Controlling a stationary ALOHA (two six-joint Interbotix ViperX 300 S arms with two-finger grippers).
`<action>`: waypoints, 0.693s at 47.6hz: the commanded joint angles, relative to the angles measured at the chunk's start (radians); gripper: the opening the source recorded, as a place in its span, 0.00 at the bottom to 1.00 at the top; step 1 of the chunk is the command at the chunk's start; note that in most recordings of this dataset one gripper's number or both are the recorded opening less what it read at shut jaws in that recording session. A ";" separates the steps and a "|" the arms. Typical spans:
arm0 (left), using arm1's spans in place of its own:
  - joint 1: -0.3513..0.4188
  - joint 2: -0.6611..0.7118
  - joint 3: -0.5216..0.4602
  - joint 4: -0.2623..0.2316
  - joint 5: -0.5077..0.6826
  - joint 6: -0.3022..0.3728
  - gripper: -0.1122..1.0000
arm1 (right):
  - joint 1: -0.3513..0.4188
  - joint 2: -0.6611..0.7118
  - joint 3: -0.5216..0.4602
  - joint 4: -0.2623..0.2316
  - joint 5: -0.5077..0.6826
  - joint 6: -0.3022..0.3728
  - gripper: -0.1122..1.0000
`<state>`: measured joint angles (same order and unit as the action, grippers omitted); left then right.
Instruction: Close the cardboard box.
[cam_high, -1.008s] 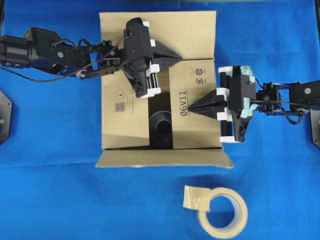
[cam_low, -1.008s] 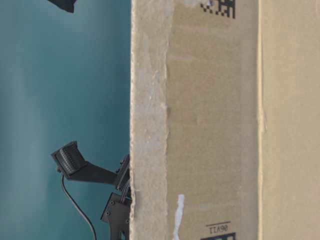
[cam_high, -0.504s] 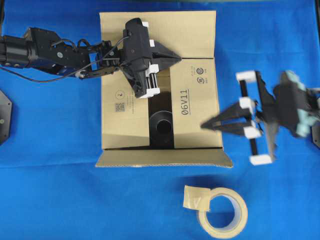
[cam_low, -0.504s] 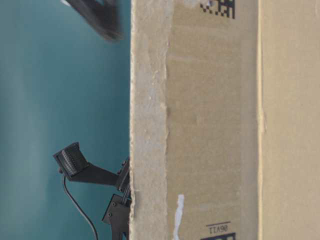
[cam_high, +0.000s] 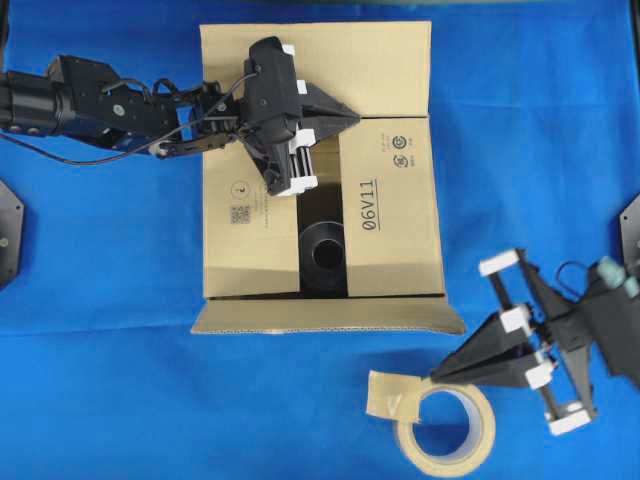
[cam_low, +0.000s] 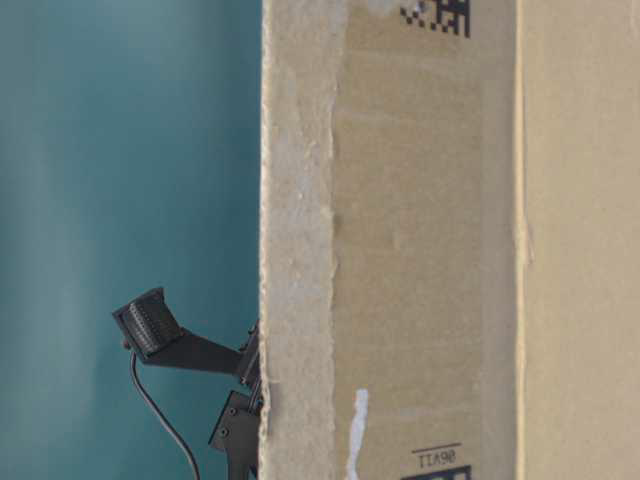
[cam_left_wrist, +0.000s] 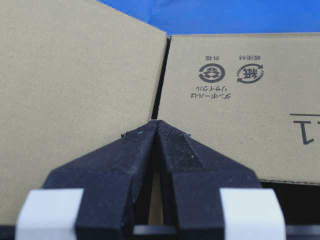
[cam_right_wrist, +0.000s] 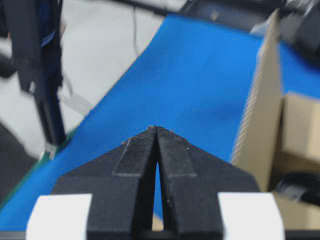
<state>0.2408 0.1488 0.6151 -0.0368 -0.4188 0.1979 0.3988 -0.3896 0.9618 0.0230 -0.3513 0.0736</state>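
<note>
The cardboard box (cam_high: 390, 200) stands mid-table on the blue cloth. Its back, left and right flaps are folded down. The front flap (cam_high: 325, 318) lies outward. A gap between the side flaps shows a black round object (cam_high: 325, 250) inside. My left gripper (cam_high: 356, 117) is shut and empty, tips resting where the back flap meets the right flap (cam_left_wrist: 235, 100). The left wrist view shows its tips (cam_left_wrist: 157, 123) on that seam. My right gripper (cam_high: 437, 377) is slightly open and empty, off the box to the front right. Its tips (cam_right_wrist: 155, 129) hover over the cloth.
A beige tape roll (cam_high: 445, 425) with a loose tab lies just below the right gripper's tips. The box wall (cam_low: 420, 250) fills most of the table-level view, with a black arm part (cam_low: 150, 325) beside it. Black mounts sit at both table sides.
My right gripper left the right flap and swung out to the front right, ending near the tape roll. The left gripper and the flaps stayed put.
</note>
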 joint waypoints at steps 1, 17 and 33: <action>0.006 -0.011 -0.003 0.000 -0.008 0.002 0.10 | 0.000 0.026 -0.005 0.002 -0.028 0.003 0.10; 0.006 -0.011 -0.003 -0.002 -0.008 0.002 0.10 | -0.009 0.038 0.008 0.003 -0.044 -0.006 0.10; 0.006 -0.012 0.002 0.000 -0.009 -0.009 0.10 | -0.153 -0.009 0.014 0.003 -0.021 -0.006 0.10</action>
<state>0.2424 0.1488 0.6228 -0.0368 -0.4203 0.1917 0.2823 -0.3758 0.9802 0.0245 -0.3758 0.0690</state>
